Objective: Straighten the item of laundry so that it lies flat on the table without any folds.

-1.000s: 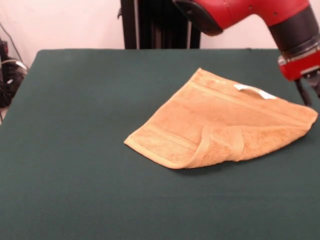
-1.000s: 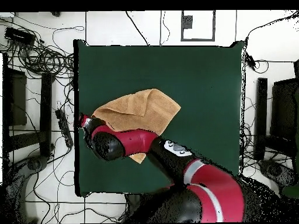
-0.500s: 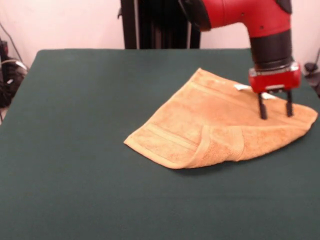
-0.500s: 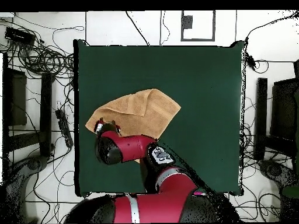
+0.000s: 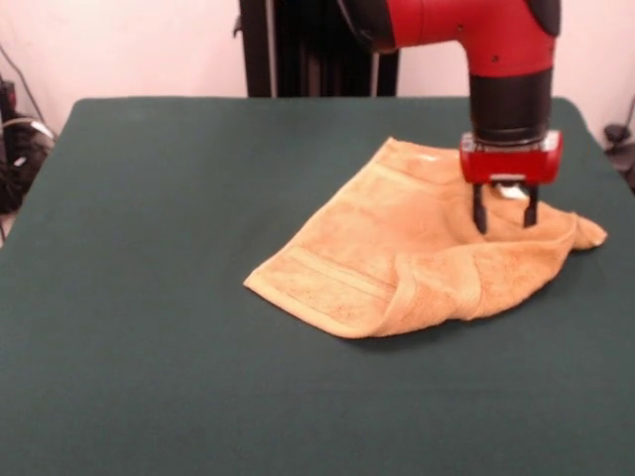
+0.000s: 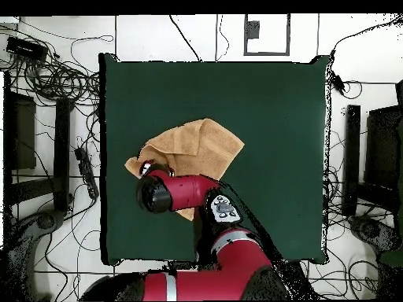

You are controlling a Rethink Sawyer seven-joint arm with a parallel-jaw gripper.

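Note:
The golden-orange towel (image 5: 397,248) lies right of the middle of the dark green table (image 5: 149,198), rumpled. Its near edge is folded over in a thick flap, and its right corner is bunched into a small point. My gripper (image 5: 504,216) comes straight down onto the towel's right part. Its two black fingers (image 5: 479,213) stand apart, tips pressed into the cloth, with the white label partly hidden behind them. In the overhead view the towel (image 6: 201,145) lies left of the table (image 6: 275,118) centre. The arm covers its lower part, with the gripper (image 6: 146,167) near its left corner.
The robot's black pedestal (image 5: 317,45) stands behind the table's far edge. The towel's right corner lies close to the table's right edge in the front view. Cables and black equipment (image 6: 47,86) lie on the floor around the table.
The gripper swung in from the table's right edge, came down onto the towel and moved left. The towel's right corner was dragged left and bunched up.

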